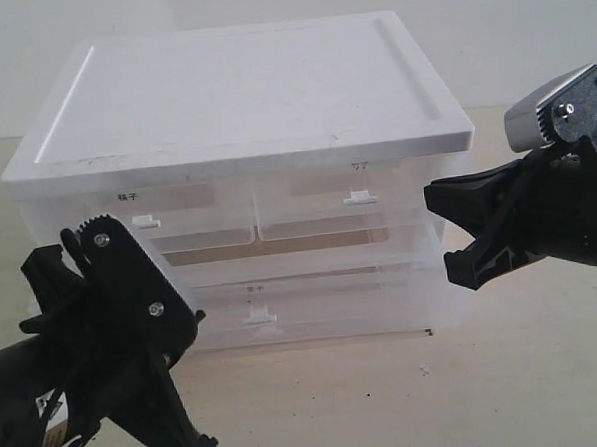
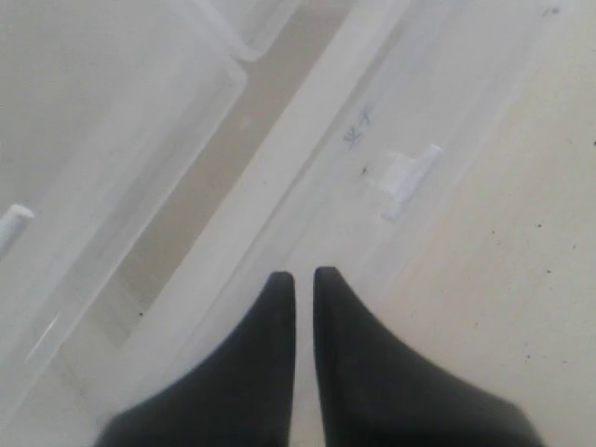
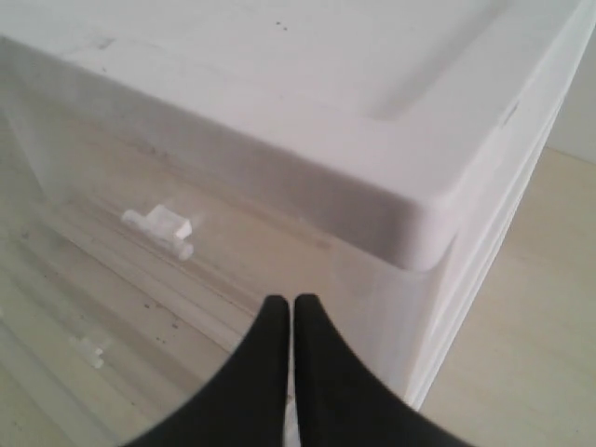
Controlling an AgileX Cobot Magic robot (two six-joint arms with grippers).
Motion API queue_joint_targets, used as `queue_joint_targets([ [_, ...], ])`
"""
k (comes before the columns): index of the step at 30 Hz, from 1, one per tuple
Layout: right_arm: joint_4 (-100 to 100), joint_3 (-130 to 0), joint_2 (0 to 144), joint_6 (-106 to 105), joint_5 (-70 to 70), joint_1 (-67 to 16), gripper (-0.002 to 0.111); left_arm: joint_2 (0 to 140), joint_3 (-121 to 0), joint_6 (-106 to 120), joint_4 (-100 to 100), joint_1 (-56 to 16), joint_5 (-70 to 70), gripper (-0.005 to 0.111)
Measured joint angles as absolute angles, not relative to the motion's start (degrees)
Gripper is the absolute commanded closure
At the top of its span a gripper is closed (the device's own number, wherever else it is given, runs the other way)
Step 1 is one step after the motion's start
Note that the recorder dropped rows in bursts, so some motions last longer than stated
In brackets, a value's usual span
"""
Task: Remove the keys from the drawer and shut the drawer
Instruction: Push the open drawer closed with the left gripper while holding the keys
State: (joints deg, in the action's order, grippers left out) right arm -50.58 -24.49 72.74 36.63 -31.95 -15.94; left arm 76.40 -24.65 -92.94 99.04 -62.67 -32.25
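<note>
Frosted plastic hides most of what matters: the cabinet (image 1: pixel 241 86), white-topped with cloudy see-through sides, shows only vague brown and pale shapes behind its drawer fronts. The keys cannot be made out in any view, so which compartment they are in cannot be told. Small handwritten labels above the handles are too blurred to read. Both arms are cut off by the edges of the exterior view.

The left gripper (image 2: pixel 304 277) has its two black fingers drawn almost together with only a thin slit between them, and nothing is in them. It hangs at the near left, just before the front of the wide lower drawer (image 1: pixel 323 302), apart from that drawer's small white handle (image 2: pixel 410 177).

The right gripper (image 3: pixel 291 300) is likewise pinched narrow and empty, near the cabinet's right front corner, under the lid's edge; whether it touches the wall cannot be told.

The upper left drawer (image 1: pixel 178 215) and upper right drawer (image 1: pixel 318 207) sit side by side above the wide one, all looking pushed in.
</note>
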Motion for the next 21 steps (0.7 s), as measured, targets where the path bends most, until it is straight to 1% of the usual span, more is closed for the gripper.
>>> queue_joint_targets([
  [5,-50.70,-24.49,72.74,36.63,-31.95,-15.94,0.108,76.40,-24.65,-94.09,99.27,-61.33,-30.61,0.102],
  [11,-50.81,-24.49,72.74,36.63,-31.95,-15.94,0.108,76.01,-24.85,-94.36,99.51,-61.23,-19.76,0.102],
  [21,-51.05,-24.49,72.74,37.05,-32.41,-15.94,0.108,80.37,-24.50,-94.26,99.52,-61.23,-25.42,0.102],
])
